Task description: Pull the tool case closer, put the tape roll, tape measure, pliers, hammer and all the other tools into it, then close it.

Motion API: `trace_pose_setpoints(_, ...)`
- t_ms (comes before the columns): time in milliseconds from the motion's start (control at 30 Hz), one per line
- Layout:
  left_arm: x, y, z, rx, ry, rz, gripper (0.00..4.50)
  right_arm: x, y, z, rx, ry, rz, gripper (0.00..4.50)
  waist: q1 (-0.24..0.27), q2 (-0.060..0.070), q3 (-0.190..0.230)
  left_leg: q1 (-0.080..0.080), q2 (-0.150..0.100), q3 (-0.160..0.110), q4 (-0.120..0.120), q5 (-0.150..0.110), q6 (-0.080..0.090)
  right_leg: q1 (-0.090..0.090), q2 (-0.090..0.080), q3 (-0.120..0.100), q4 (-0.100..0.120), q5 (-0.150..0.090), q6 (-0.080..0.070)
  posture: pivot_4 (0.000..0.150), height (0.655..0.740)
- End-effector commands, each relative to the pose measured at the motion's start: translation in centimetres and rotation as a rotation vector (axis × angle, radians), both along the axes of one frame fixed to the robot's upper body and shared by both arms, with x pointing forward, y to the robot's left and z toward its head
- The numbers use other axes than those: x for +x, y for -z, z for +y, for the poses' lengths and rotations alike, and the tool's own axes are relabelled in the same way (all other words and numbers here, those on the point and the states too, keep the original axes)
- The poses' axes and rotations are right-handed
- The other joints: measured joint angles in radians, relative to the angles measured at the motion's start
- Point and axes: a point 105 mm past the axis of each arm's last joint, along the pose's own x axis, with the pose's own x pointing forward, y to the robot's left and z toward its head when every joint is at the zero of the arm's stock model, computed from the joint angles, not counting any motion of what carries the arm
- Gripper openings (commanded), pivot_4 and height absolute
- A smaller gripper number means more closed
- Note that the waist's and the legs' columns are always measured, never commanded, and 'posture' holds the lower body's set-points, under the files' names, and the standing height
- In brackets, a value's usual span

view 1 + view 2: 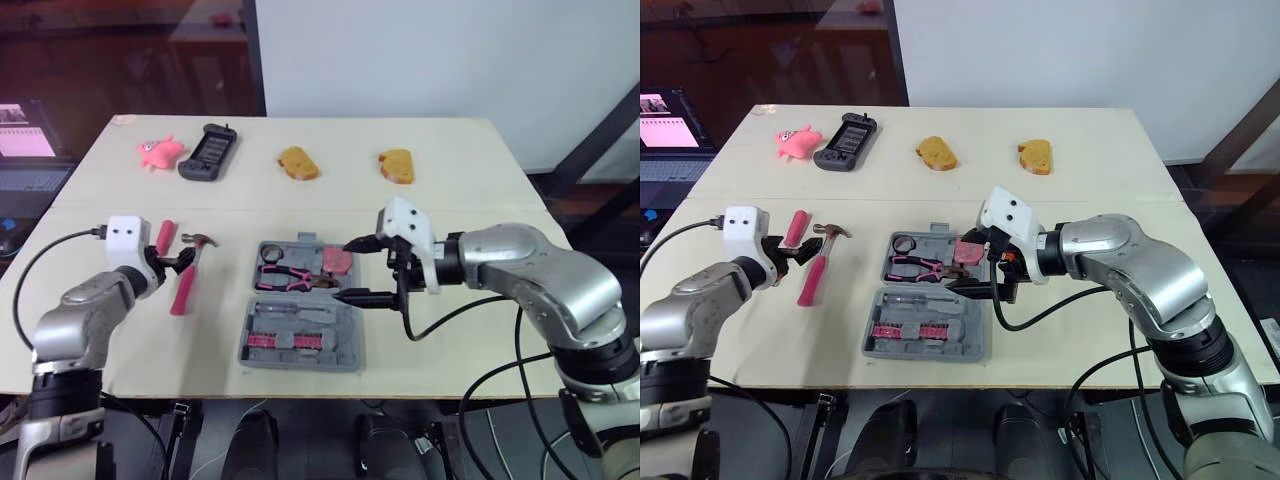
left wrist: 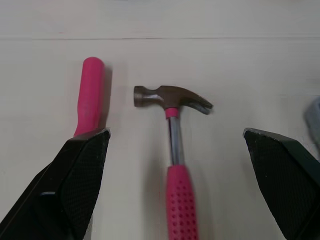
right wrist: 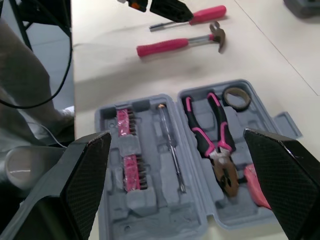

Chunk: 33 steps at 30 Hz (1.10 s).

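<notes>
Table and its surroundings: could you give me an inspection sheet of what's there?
Surface: pale wooden table.
Job's things: grey plastic tool case open, holding pink-handled pliers, tape roll, pink tape measure; pink-handled hammer and pink-handled tool lie outside.
Clutter: pink plush toy, black handheld device, two bread slices along far edge.
Claws: left claw open over hammer; right claw open over case.
Cables: black cable at each wrist.
Surroundings: laptop at left.

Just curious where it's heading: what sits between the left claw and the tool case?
The pink-handled hammer lies there, then bare table up to the case, as the left eye view shows.
</notes>
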Motion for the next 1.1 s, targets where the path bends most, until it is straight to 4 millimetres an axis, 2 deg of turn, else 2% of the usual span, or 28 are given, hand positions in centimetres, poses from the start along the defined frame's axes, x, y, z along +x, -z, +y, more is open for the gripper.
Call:
trace_pose_setpoints(33, 1.3, -0.2, 0.6, 0.038, -0.034, -0.022, 4.50, 0.2, -1.6, 0.0, 0.008, 0.012, -0.077, 4.46, 0.002, 0.000, 0.000, 0.000, 0.000, 0.000, 0.000, 0.000, 0.000, 0.000, 0.000, 0.000, 0.000, 0.000, 0.000, 0.150, 0.7207)
trace_pose_setpoints(267, 3.6, 1.9, -0.6, 0.034, 0.012, 0.001, 4.50, 1.8, -1.9, -0.9, -0.003, 0.092, -0.101, 4.46, 0.004, 0.000, 0.000, -0.001, 0.000, 0.000, 0.000, 0.000, 0.000, 0.000, 0.000, 0.000, 0.000, 0.000, 0.000, 0.150, 0.7207)
trace_pose_setpoints(400, 4.2, 2.9, -1.7, 0.031, 0.044, 0.018, 4.50, 2.5, -1.9, -1.4, -0.018, 0.128, -0.113, 4.46, 0.002, -0.001, 0.000, -0.001, 0.000, 0.000, 0.000, 0.000, 0.000, -0.001, 0.000, -0.001, 0.000, 0.001, 0.002, 0.150, 0.7207)
trace_pose_setpoints(667, 4.9, 4.8, -2.6, 0.019, 0.042, 0.058, 4.50, 3.3, -2.1, -1.8, -0.021, 0.179, -0.120, 4.46, 0.005, 0.000, 0.000, -0.001, 0.000, 0.000, 0.000, 0.000, 0.000, 0.000, 0.000, -0.001, 0.000, 0.001, 0.002, 0.150, 0.7207)
trace_pose_setpoints(767, 4.8, 5.3, -2.5, 0.034, 0.031, 0.077, 3.71, 3.4, -2.2, -2.0, -0.034, 0.181, -0.131, 4.50, 0.004, 0.000, 0.000, -0.001, 0.000, 0.000, 0.000, 0.000, 0.000, 0.000, 0.000, -0.001, 0.000, 0.001, 0.003, 0.150, 0.7207)
trace_pose_setpoints(933, 4.7, 5.2, -2.2, 0.038, 0.025, 0.067, 1.27, 4.1, -2.4, -2.4, -0.035, 0.217, -0.146, 4.50, 0.005, 0.000, 0.000, -0.001, 0.000, 0.000, 0.000, 0.000, 0.000, 0.000, 0.000, -0.001, 0.000, 0.001, 0.003, 0.150, 0.7207)
trace_pose_setpoints(1000, 4.6, 4.9, -2.2, 0.031, 0.034, 0.059, 0.07, 4.3, -2.4, -2.5, -0.039, 0.222, -0.146, 4.50, 0.005, 0.000, 0.000, -0.001, 0.000, 0.000, 0.000, 0.000, 0.000, 0.000, 0.000, -0.001, 0.000, 0.001, 0.003, 0.150, 0.7207)
trace_pose_setpoints(1100, 4.6, 4.1, -2.1, 0.022, 0.041, 0.039, 0.07, 4.5, -2.3, -2.5, -0.039, 0.226, -0.149, 4.50, 0.003, 0.000, 0.000, -0.001, 0.000, 0.000, 0.000, 0.000, 0.000, 0.000, 0.000, -0.001, 0.000, 0.002, 0.003, 0.150, 0.7207)
